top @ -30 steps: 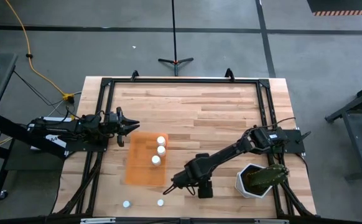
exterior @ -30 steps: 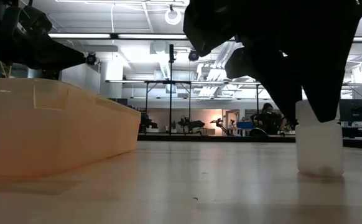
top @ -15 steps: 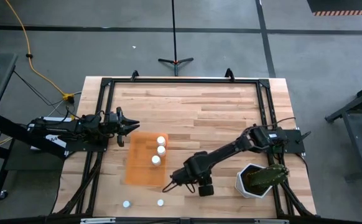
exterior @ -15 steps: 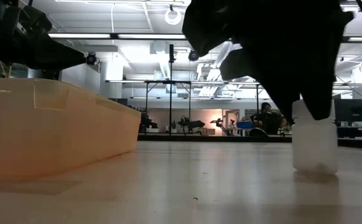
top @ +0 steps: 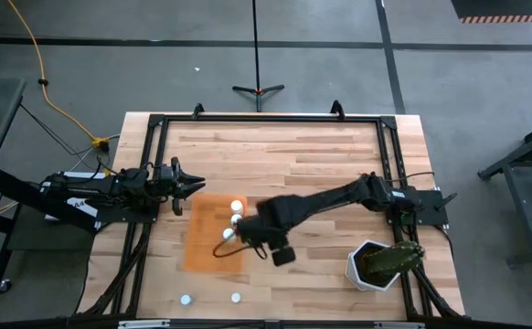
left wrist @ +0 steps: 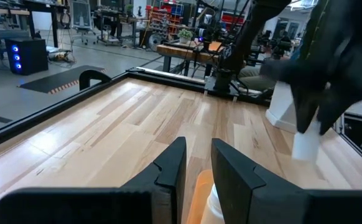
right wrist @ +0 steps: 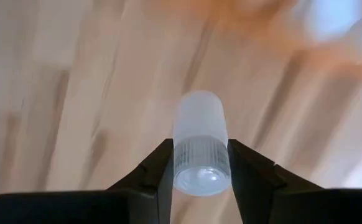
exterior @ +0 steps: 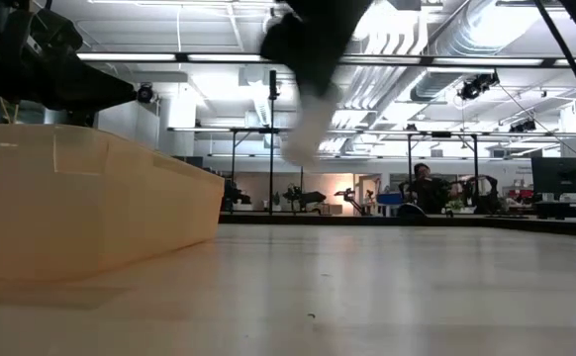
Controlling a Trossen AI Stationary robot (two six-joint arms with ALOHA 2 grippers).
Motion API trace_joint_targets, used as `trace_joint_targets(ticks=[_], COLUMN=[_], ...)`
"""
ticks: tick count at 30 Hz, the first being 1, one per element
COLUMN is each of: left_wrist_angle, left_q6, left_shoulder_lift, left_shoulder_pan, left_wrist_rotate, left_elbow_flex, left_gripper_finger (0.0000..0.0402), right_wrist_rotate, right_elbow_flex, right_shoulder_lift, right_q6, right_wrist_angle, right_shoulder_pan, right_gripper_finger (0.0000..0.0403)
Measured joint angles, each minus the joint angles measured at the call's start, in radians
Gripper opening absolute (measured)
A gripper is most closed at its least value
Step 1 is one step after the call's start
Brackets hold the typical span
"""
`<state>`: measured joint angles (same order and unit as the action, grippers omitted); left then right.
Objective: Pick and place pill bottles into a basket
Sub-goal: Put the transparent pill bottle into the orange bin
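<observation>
**Bottle held above the orange tray's edge**

We see the translucent orange basket, a shallow rectangular tray, lying on the pale wooden table. Three white pill bottles stand in it: one, a second just beside it, and a third nearby. Two more bottles stand on the bare wood near the table's front edge. The right gripper has its dark fingers clamped on the ribbed white cap of a frosted cylindrical bottle, lifted clear of the table at the tray's right edge. The left gripper waits beside the tray's far left corner, fingers narrowly parted. A white hexagonal pot holds a green plant.
</observation>
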<state>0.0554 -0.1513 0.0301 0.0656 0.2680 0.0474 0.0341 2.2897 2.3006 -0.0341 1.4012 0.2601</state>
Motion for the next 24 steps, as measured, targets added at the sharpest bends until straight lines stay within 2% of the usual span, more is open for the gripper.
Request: trace_joint_targets(ticks=[3, 9, 18, 24], left_wrist_angle=[0.0, 0.0, 0.0, 0.0], left_q6=[0.0, 0.0, 0.0, 0.0], left_shoulder_lift=[0.0, 0.0, 0.0, 0.0], left_shoulder_pan=[0.0, 0.0, 0.0, 0.0], left_wrist_rotate=[0.0, 0.0, 0.003, 0.005], left_elbow_flex=[0.0, 0.0, 0.0, 0.0], left_gripper_finger=[0.0111, 0.0111, 0.0111, 0.0111], right_wrist_rotate=[-0.045, -0.029, 0.049, 0.035], right_elbow_flex=[0.069, 0.023, 0.017, 0.017], right_shoulder_lift=[-0.002, -0.021, 0.036, 0.089], right_q6=[-0.092, -0.278, -0.344, -0.362], right_wrist_angle=[-0.1, -0.374, -0.476, -0.48], right_shoulder_pan=[-0.015, -0.034, -0.022, 0.005], right_gripper_finger=[0.0119, 0.0119, 0.0118, 0.0121])
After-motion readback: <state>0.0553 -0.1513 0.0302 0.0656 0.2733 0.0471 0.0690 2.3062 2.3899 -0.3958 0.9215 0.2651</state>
